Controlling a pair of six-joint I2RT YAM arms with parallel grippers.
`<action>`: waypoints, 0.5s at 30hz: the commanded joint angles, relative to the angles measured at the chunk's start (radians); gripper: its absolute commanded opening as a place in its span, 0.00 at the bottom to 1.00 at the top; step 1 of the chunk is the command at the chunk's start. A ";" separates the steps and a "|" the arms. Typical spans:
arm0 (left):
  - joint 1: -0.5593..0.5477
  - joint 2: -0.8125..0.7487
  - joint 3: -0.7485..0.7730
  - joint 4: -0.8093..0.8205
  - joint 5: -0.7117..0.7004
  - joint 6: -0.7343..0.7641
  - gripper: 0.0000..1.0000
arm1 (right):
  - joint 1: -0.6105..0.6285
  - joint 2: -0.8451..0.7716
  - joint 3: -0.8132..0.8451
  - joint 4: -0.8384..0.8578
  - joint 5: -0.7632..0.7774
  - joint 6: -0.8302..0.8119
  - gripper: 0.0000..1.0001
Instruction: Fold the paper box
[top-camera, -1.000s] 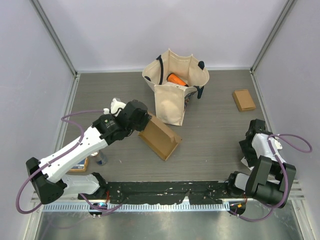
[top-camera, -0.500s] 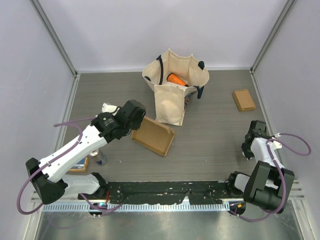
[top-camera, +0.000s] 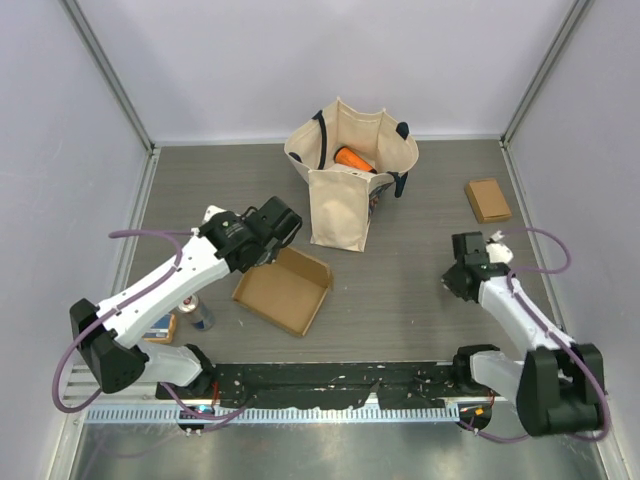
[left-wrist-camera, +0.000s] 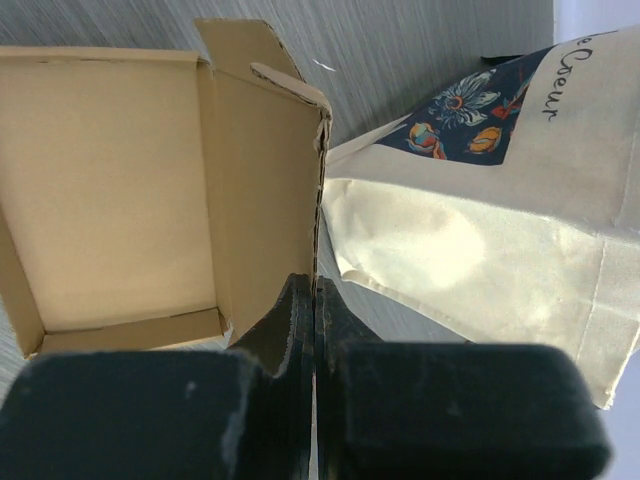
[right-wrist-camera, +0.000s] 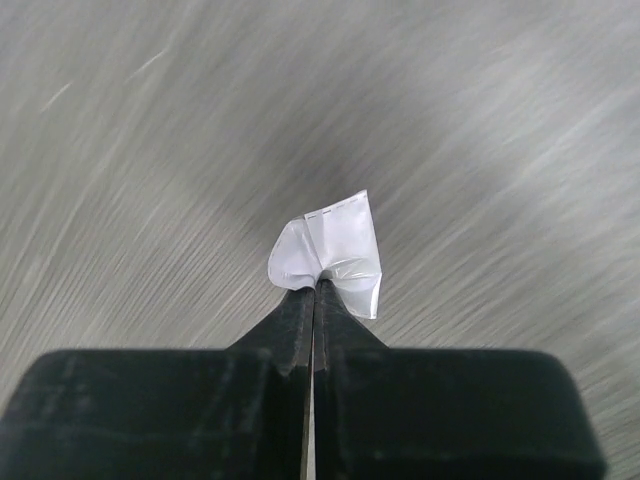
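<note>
Clamping a wall of the open paper box (top-camera: 275, 295) with the left gripper (left-wrist-camera: 315, 292), beside a tote bag (top-camera: 340, 205). Pinching a small white scrap (right-wrist-camera: 340, 245) in the closed right gripper (right-wrist-camera: 315, 290).

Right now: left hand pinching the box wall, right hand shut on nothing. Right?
Not quite. The right hand is shut on a small white scrap, per the right wrist view. The left hand does pinch the paper box wall.

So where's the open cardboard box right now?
In the top view, the open cardboard box lies left of centre on the table, just on the near side of the cloth bag, with one wall pinched by the left hand.
</note>
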 joint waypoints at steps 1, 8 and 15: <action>0.006 0.037 0.070 -0.105 -0.053 -0.532 0.00 | 0.256 -0.177 0.007 0.015 -0.076 -0.035 0.01; 0.013 0.087 0.157 -0.192 -0.067 -0.597 0.00 | 0.772 -0.525 -0.194 0.380 -0.284 -0.135 0.01; 0.041 0.078 0.148 -0.229 0.041 -0.632 0.00 | 1.318 -0.108 -0.035 0.733 -0.026 -0.424 0.01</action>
